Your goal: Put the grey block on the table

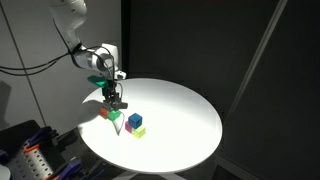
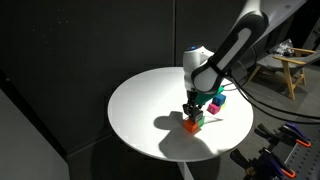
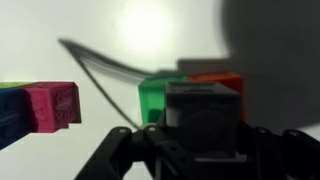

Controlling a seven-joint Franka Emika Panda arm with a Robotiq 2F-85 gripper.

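Although the dark jaws run off the bottom edge of the wrist view and their tips are hidden, they stand close on either side of the small dull grey block (image 3: 203, 108) and seem pressed against its flanks, pinching it. The block's lower part is covered by them, and the whole view is soft and blurred. In the second exterior view it can be picked out at the dark jaws. It is a matt, flat-faced cube, so it has no long axis; one face turns squarely to the wrist camera with its top edge level. It sits just in front of a glossy green cube (image 3: 152, 100) and a red-orange cube (image 3: 215, 78), over the large round smooth white desk (image 3: 120, 40); whether it touches them cannot be told. To one side lie a magenta cube (image 3: 52, 105) and a blue cube (image 3: 8, 115), the latter cut off by the frame. In an exterior view the white and black robot arm (image 2: 235, 45) curves down over the red-orange cube (image 2: 190, 126).
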